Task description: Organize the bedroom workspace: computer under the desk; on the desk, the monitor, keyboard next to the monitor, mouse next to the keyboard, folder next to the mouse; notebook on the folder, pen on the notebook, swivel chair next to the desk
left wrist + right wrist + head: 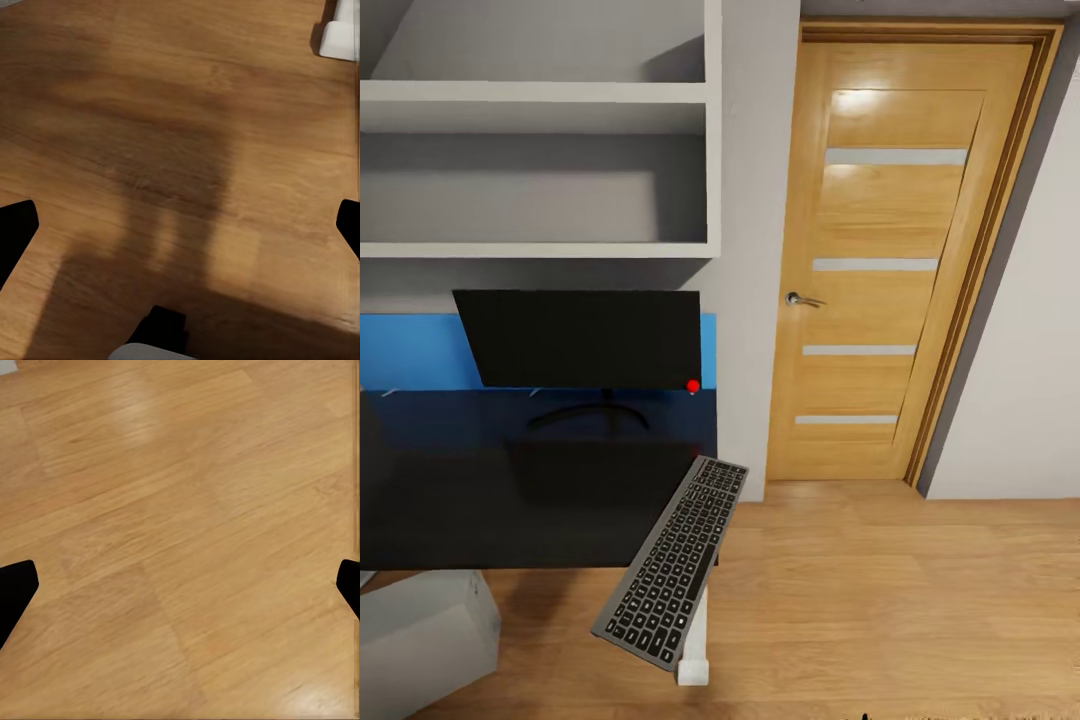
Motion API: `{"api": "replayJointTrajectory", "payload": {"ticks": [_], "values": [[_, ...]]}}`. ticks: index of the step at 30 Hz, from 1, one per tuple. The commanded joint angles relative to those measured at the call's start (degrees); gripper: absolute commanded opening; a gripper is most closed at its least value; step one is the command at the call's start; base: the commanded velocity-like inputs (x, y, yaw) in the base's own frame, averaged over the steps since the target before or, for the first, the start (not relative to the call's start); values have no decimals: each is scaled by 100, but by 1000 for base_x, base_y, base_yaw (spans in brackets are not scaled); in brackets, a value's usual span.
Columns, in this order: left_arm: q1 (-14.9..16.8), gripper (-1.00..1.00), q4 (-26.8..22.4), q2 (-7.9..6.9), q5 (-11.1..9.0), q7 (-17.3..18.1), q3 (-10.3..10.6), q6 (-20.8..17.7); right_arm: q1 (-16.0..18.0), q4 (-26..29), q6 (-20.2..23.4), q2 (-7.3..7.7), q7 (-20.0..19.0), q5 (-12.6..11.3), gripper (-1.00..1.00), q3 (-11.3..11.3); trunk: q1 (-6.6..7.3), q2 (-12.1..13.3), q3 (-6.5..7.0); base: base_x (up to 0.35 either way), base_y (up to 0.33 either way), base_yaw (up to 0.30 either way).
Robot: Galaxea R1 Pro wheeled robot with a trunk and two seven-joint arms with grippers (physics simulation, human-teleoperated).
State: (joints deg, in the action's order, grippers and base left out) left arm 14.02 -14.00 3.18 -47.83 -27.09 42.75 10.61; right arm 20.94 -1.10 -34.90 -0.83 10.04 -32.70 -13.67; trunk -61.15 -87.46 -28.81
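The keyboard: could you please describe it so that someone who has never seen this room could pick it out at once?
Start at the glossy black desk left of the oak door, where the black monitor stands. At the desk's right front corner lies the keyboard, set at an angle and overhanging the edge above the wood floor. Its grey frame and rows of black keys set it apart.

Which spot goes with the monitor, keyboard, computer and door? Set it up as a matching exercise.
Things:
1. monitor
2. keyboard
3. computer
4. door

Places:
A. on the floor under the desk
B. shut, right of the desk
C. hanging over the desk's right edge
D. upright at the back of the desk

Pairs: 1-D, 2-C, 3-A, 4-B
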Motion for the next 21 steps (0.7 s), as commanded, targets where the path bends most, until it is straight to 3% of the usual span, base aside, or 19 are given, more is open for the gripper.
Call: {"api": "replayJointTrajectory", "payload": {"ticks": [1,21], "values": [[4,100,-2,-2,-60,-25,49,29,7,-12,-12,-2,34,-13,100,-48,0,-3,-6,0,0,-206],[4,100,6,-2,-60,-25,58,28,7,-12,-8,-2,33,-9,100,-48,0,-3,-6,0,0,-260]]}}
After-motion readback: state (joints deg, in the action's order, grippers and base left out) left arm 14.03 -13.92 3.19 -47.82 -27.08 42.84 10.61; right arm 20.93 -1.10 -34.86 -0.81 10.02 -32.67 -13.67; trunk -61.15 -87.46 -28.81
